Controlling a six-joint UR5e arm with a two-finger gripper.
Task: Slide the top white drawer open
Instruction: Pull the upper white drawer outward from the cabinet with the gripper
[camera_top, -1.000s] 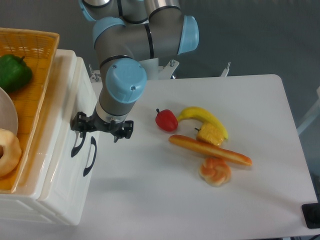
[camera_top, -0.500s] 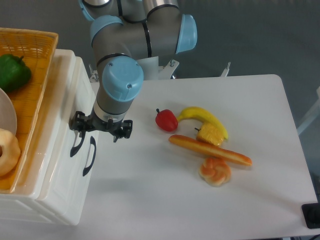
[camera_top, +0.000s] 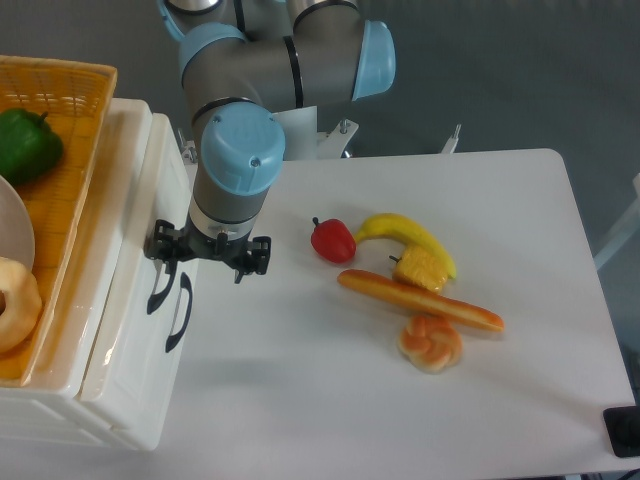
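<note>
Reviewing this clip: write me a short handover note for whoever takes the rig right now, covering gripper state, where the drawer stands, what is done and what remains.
Gripper: hangs just above the handles at the drawer fronts; it is open.
Top white drawer: sits under the orange wicker basket, its black handle below the gripper. Its front looks slightly proud of the cabinet.
Done: gripper brought to the handle.
Left: take hold of the handle, then pull the drawer out toward the table side.
</note>
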